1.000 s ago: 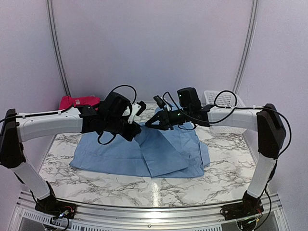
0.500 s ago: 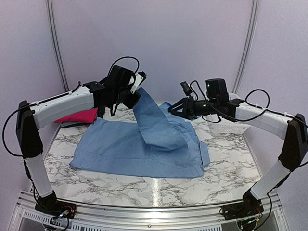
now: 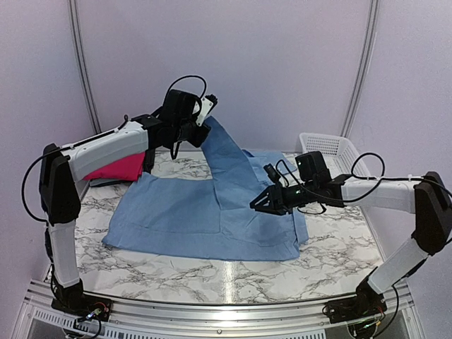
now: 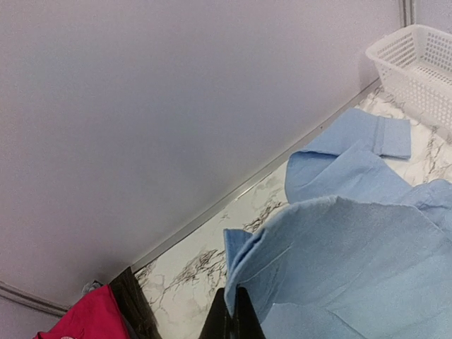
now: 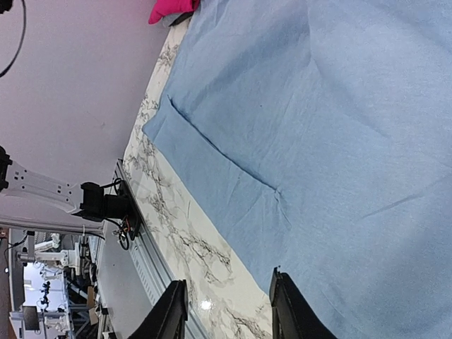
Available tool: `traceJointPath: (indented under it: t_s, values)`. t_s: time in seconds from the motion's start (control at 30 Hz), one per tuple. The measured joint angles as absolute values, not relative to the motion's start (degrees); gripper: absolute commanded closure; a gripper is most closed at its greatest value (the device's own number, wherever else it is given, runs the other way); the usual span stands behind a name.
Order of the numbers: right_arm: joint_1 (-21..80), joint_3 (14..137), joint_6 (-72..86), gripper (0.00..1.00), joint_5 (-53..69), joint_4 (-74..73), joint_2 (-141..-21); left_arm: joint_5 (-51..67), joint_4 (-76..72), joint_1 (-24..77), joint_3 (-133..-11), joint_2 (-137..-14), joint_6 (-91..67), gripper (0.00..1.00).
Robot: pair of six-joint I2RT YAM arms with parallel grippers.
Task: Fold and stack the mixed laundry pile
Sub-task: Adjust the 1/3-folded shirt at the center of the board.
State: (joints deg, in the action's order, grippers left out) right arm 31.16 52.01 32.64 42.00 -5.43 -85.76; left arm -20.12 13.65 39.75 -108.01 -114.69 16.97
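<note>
ok, l gripper (image 3: 203,126) clamped on blue shirt (image 3: 185,213) edge, held high back-left; rest flat on table (image 3: 176,272). r gripper (image 3: 258,205) jaws apart, low over shirt's right side, nearer the draped fold.

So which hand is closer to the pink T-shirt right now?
Left. The left hand is raised up and right of the pink T-shirt, shut on the blue shirt; the right hand hangs open over that shirt's right part.

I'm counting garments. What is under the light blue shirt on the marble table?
White marble tabletop shows around the light blue collared shirt; anything beneath its flat part is covered. Under the flap the left gripper holds up, more blue cloth.
</note>
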Motion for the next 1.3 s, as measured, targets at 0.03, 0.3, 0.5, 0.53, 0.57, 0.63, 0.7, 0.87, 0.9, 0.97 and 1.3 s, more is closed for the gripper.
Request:
traceJointPath:
  t_s: [0.03, 0.3, 0.5, 0.53, 0.57, 0.63, 0.7, 0.87, 0.9, 0.97, 1.3]
  values:
    - [31.77, 51.94, 32.82, 0.66, 41.76, -4.73, -86.59, -18.46, 13.3, 39.75, -107.85, -114.24, 17.15, 1.0]
    - [37.21, 55.07, 36.05, 0.72, 36.8, 2.13, -100.25, -7.79, 8.08, 39.81, -89.06, -101.14, 20.03, 1.0]
    - [41.01, 59.72, 38.44, 0.71, 28.12, 6.81, -109.58, -1.65, 4.47, 39.81, -76.79, -91.15, 21.5, 1.0]
    - [41.15, 60.27, 38.63, 0.71, 26.7, 6.81, -110.67, -0.08, 3.33, 39.81, -74.56, -89.38, 22.09, 1.0]
    - [41.12, 60.66, 38.92, 0.7, 25.5, 6.79, -111.63, 0.99, 2.94, 39.81, -73.01, -87.99, 22.61, 1.0]
    - [40.95, 60.9, 39.18, 0.69, 23.68, 6.35, -112.53, 4.29, 1.37, 39.81, -68.23, -84.27, 25.28, 1.0]
    - [40.91, 60.42, 39.2, 0.69, 22.92, 6.33, -111.96, 6.46, 0.4, 39.81, -62.98, -80.34, 27.81, 1.0]
    - [40.91, 54.13, 37.87, 0.67, 23.4, 5.02, -101.86, 6.76, -1.21, 39.55, -48.36, -70.81, 35.86, 1.0]
    - [40.91, 52.93, 36.99, 0.67, 23.64, 3.92, -98.19, 6.37, -1.37, 39.29, -45.95, -69.65, 37.87, 1.0]
    - [40.91, 52.27, 35.29, 0.67, 24.01, 2.17, -93.23, 5.3, -1.65, 38.65, -41.98, -68.36, 41.76, 1.0]
    - [40.56, 46.98, 28.77, 0.67, 25.54, -6.26, -85.89, -2.39, -6.57, 31.99, -32.38, -70.87, 58.61, 1.0]
